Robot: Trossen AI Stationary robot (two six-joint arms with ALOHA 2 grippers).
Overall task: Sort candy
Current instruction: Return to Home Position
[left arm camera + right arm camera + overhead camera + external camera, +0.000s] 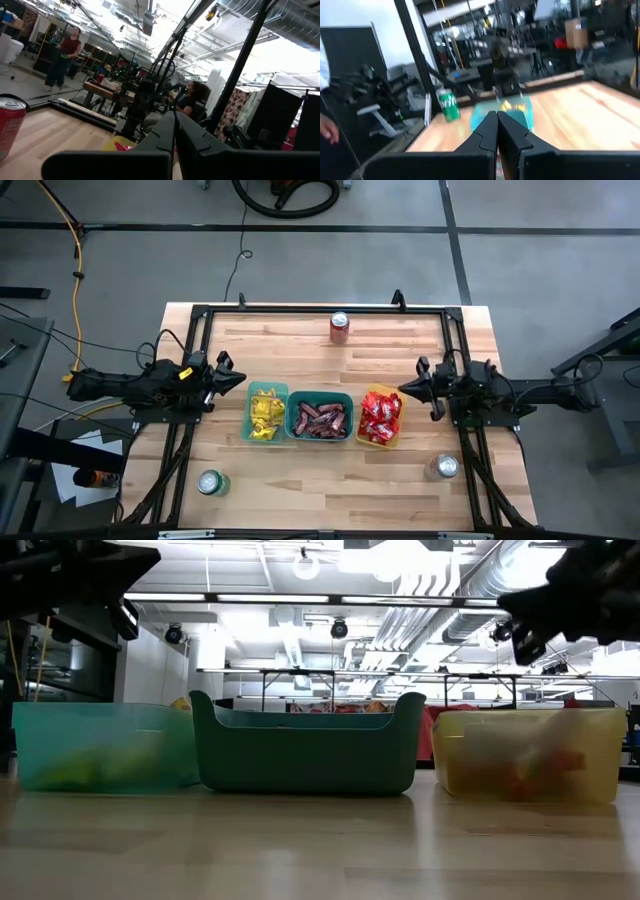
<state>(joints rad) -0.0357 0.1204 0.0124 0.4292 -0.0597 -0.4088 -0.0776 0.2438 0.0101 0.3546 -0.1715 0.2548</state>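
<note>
You worked over a smooth, lightly sheened wooden table point(300, 850), with a frosted translucent plastic teal bin point(100, 745) and yellow bin point(530, 755), an opaque matt plastic green bin point(305, 755), glossy-wrapped candy point(320, 420) and shiny metal cans point(339, 327).

Only one word, brand or number can be read with certainty. The green can point(449, 105) at the table's near left corner carries white lettering on its side, which reads "Sprite". The red can point(9, 125) at the far edge shows no legible mark. Print on the red packets point(380, 417) in the yellow bin point(379, 445) on the right is too small to read.
</note>
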